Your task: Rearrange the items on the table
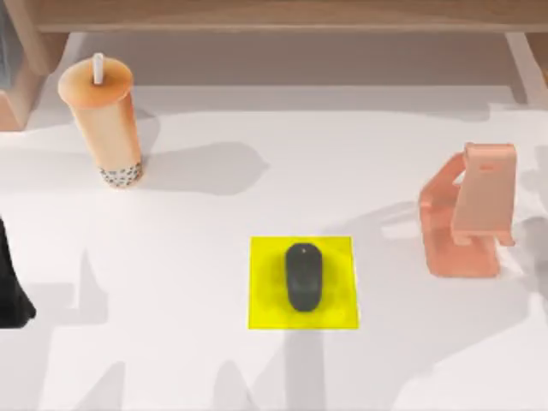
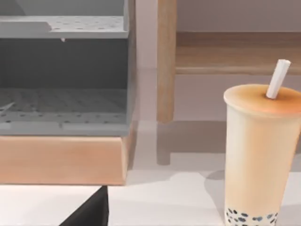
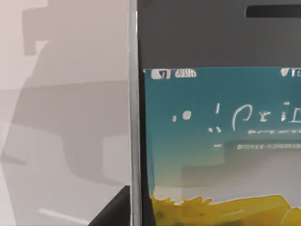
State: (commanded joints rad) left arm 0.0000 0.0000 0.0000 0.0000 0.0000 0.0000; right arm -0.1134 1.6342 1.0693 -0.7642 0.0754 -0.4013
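Close before my right wrist camera stands the phone [image 3: 216, 122], long axis upright; finger state I cannot tell.

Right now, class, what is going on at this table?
The black mouse already lies on the yellow pad mid-table. The bubble-tea cup stands upright at the far left, and the pink phone stand on the right holds nothing. The right wrist view looks closely at the smartphone, its screen lit. Part of the left arm sits at the table's left edge.
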